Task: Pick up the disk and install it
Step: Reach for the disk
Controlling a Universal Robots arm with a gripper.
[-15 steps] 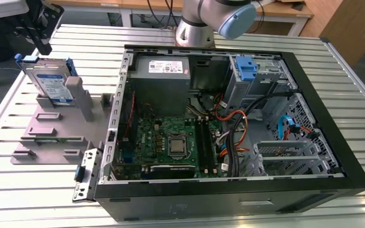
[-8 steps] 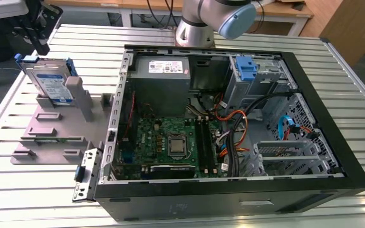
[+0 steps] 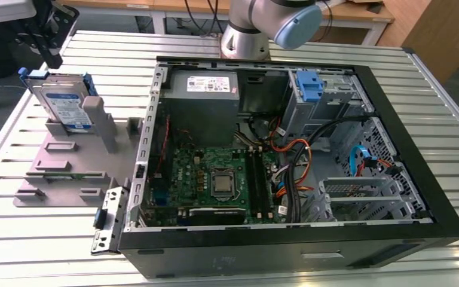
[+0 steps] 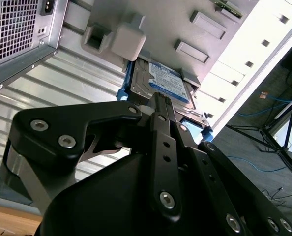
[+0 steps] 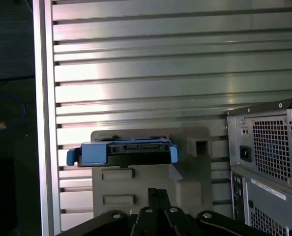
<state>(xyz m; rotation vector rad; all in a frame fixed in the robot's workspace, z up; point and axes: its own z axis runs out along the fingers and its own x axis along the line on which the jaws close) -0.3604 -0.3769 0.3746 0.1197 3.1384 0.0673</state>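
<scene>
**Step in hand: approach for pick-up.** The disk (image 3: 64, 103) has not been grasped. It stands on edge in the far slot of a grey fixture (image 3: 70, 158) on the slatted tabletop (image 3: 22, 239). The fixture lies at the exterior view's left, just beside the open computer case (image 3: 421, 179).

**Gripper position.** In the exterior view the gripper (image 3: 52, 57) hangs above the far top edge of the disk, apart from it. In the second wrist view the disk (image 4: 163, 81) lies beyond the fingertips, label side showing. In the first wrist view its blue carrier (image 5: 124, 152) runs crosswise beyond the gripper (image 5: 157, 192).

**Finger state.** The fingers (image 4: 160, 128) stand close together, with nothing between them.

**Requirement, as judged.** A grasp calls for the fingers to part wider than the carrier's thickness. The gripper must also line up over the top edge, so that the fingers straddle the disk without striking the fixture posts.
</scene>
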